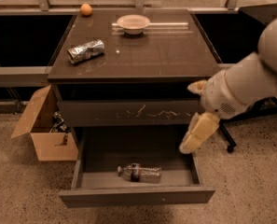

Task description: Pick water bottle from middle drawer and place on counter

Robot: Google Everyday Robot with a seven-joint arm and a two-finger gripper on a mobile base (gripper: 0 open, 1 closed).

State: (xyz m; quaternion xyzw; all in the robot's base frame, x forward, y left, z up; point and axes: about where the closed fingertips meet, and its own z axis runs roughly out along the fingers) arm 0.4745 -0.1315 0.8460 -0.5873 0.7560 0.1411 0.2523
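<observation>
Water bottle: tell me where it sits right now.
In the camera view the water bottle lies on its side in the open middle drawer near its front; the gripper hangs by the drawer's right edge.
</observation>
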